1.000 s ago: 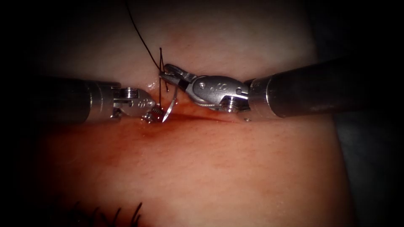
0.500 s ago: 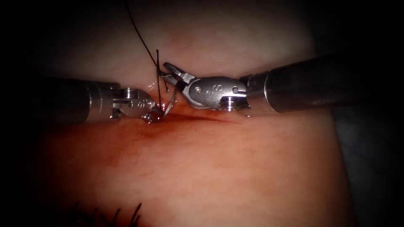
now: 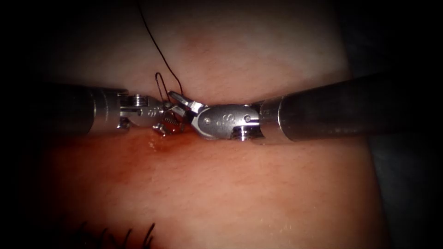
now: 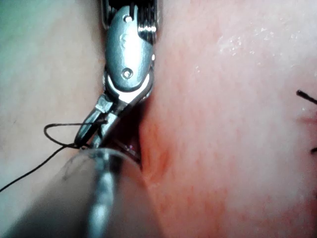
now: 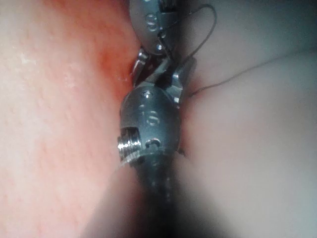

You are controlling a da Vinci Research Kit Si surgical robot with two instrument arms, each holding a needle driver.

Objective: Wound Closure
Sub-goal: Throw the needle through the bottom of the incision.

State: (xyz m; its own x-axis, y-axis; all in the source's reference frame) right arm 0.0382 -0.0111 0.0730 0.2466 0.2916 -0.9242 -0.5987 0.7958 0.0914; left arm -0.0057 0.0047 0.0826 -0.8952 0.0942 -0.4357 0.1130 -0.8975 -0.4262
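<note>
Tissue [image 3: 221, 193] lay pale and broad under the endoscope, and both tools were meeting head-on near its middle. The left gripper [image 3: 167, 123] reached in level from the left. Whether it was clamped on anything we could not tell, because the tips crowded together. The right gripper [image 3: 176, 107] had pushed in leftward since half a second before and now sat tip to tip with the left one. Its jaws stood parted. We saw that plainly in the right wrist view, where the right gripper [image 5: 161, 67] spread wide just short of the other tool and gripped nothing we could make out.

And the needle? A moment earlier it gleamed between the two tools. Now it was tucked away where the tips met, so we could not say how it sat or whether it was in the tissue.

The thread [image 3: 152, 37] dropped in from above as a thin dark line and curled into a small loop [image 3: 159, 85] just over the left tool's wrist. In the left wrist view that same loop [image 4: 49, 131] hung beside the right gripper [image 4: 96, 130].

Red fluid [image 3: 161, 145] stained the tissue just below the tips. Dark thread ends [image 3: 124, 233] bristled along the near edge, well apart from the tools.
</note>
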